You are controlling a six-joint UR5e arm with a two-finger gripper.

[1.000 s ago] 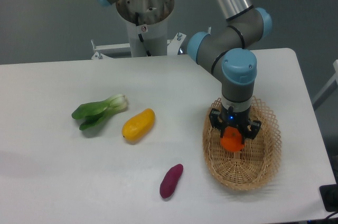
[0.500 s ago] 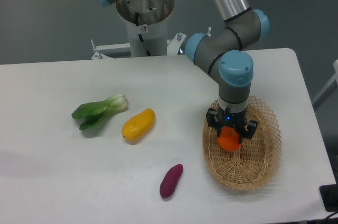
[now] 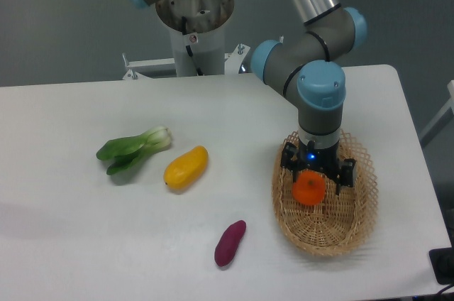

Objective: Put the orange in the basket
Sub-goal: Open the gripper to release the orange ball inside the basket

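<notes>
The orange (image 3: 309, 189) is round and bright, and it lies inside the oval wicker basket (image 3: 323, 246) at the right of the table, in its upper middle. My gripper (image 3: 316, 176) points straight down over the basket, right above the orange. Its dark fingers (image 3: 347, 174) stand spread to either side of the fruit, and the whole orange shows. The gripper looks open.
A green bok choy (image 3: 135, 149) lies at the left. A yellow mango-like fruit (image 3: 186, 167) lies beside it, and a purple sweet potato (image 3: 230, 242) lies near the front. The arm's base (image 3: 193, 10) stands at the back. The table's right edge runs close to the basket.
The gripper shifted slightly right over the basket. The orange, partly covered by the fingers before, now shows whole and round below them in the basket.
</notes>
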